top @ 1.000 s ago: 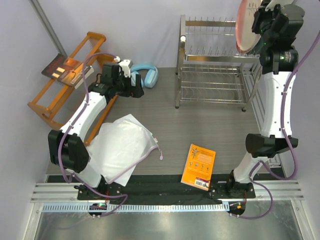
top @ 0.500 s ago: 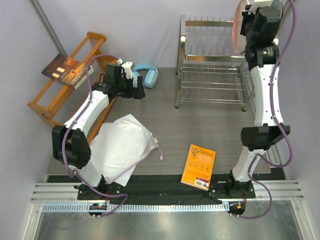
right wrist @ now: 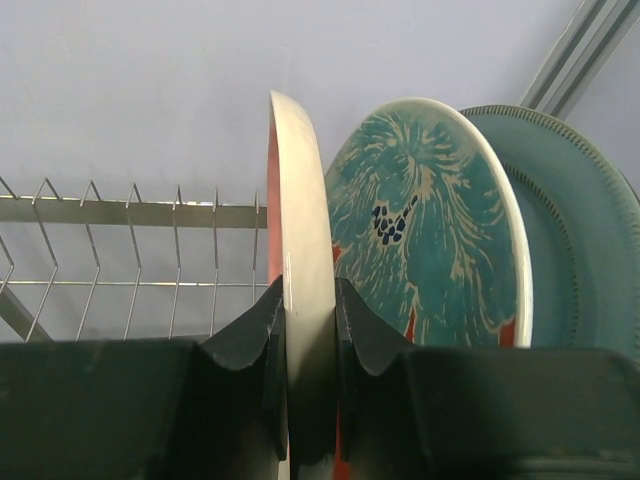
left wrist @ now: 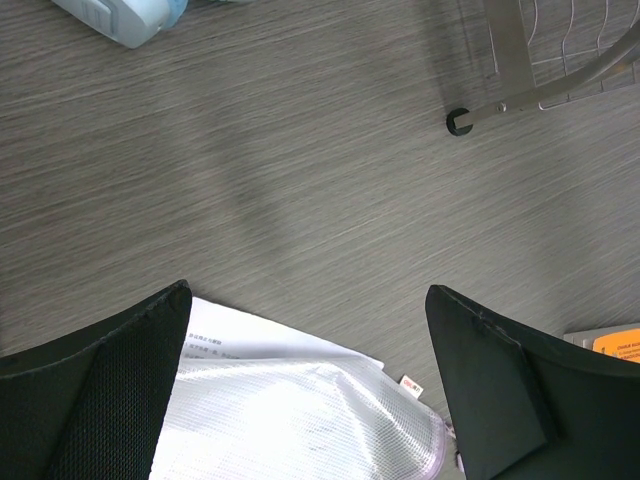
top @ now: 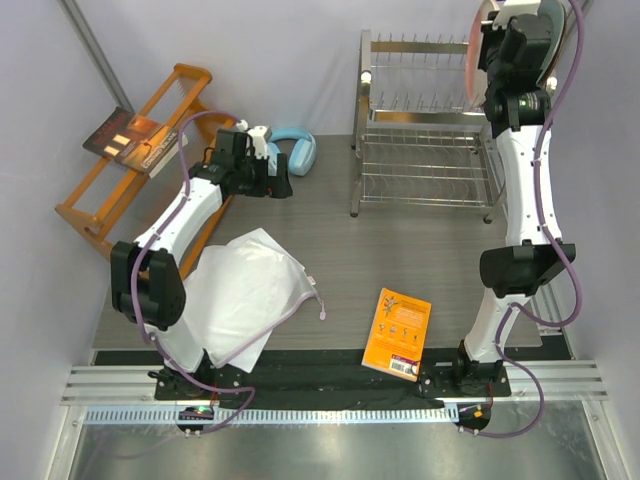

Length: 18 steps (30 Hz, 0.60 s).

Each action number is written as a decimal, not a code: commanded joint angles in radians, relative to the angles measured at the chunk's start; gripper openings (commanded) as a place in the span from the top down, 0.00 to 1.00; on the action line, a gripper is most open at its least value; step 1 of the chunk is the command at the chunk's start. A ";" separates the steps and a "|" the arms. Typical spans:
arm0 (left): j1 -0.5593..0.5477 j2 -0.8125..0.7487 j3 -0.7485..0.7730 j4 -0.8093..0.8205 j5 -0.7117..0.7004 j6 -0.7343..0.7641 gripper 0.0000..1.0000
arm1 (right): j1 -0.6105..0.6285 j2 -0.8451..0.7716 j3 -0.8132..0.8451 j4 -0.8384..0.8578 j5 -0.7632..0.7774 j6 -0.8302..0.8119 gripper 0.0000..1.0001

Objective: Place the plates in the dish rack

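Observation:
My right gripper (right wrist: 306, 287) is shut on the rim of the pink-and-cream plate (right wrist: 303, 200), holding it on edge over the upper tier of the silver dish rack (right wrist: 130, 240). Just right of it stands the teal-and-red patterned plate (right wrist: 430, 230), then a plain teal plate (right wrist: 580, 230). In the top view the right gripper (top: 497, 52) and the held plate (top: 477, 60) are at the dish rack's (top: 420, 150) upper right. My left gripper (top: 283, 186) is open and empty, low over the table, and in the left wrist view (left wrist: 308, 300) it hovers above a white pouch.
A white mesh pouch with papers (top: 245, 295) lies front left, also in the left wrist view (left wrist: 290, 410). An orange book (top: 398, 333) lies front centre. Light blue headphones (top: 292, 150) sit by the orange wooden rack (top: 120, 180). A rack foot (left wrist: 460, 122) shows in the left wrist view.
My right arm has turned and carried the plate a little left, in line with the rack's upper tier. My left gripper has sunk slightly.

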 commanded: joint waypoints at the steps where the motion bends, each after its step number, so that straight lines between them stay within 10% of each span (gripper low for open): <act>1: -0.003 0.007 0.046 0.013 0.008 -0.022 0.01 | 0.007 -0.025 -0.008 0.129 0.019 -0.004 0.73; 18: -0.015 -0.014 0.053 0.033 0.008 -0.014 0.01 | 0.010 -0.171 -0.048 0.161 -0.019 0.002 0.08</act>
